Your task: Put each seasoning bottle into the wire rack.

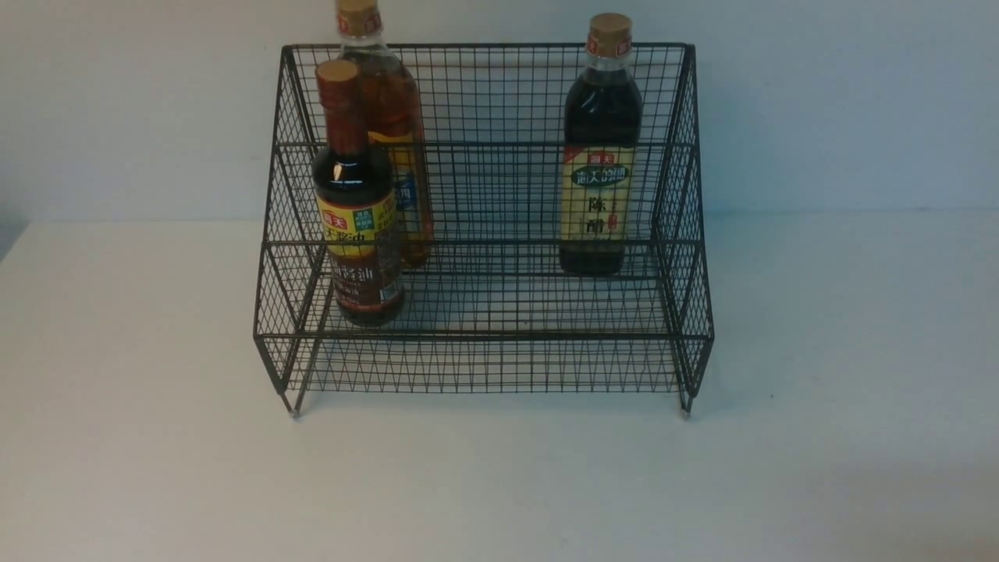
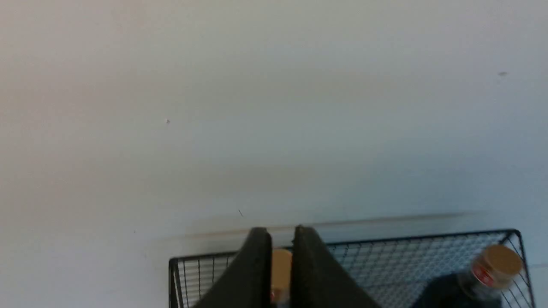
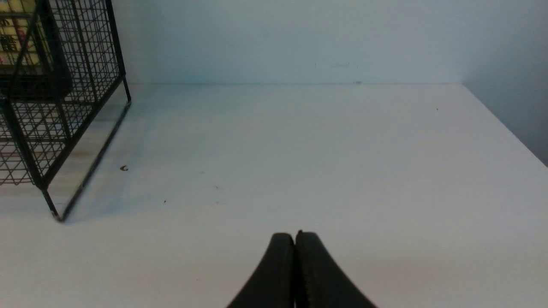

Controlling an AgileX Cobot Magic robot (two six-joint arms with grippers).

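My left gripper's [image 2: 282, 250] fingers [image 2: 257, 269] stand nearly together, a thin slit between them and nothing clamped. Through the slit I see a tan cap [image 2: 281, 265] down in the wire rack [image 2: 385, 240]; I can't tell whose.

In the right wrist view, the right gripper [image 3: 295, 246] is pressed closed over bare table [image 3: 321, 149], beside the rack's end.

In the front view, neither arm shows. The red-necked bottle [image 1: 357, 226] stands on the lower tier at left, the amber bottle [image 1: 390, 133] behind it, and the cream-labelled bottle [image 1: 599, 172] on the upper tier at right, all upright. I judge placing done; next I'd only back both arms clear without nudging the rack.
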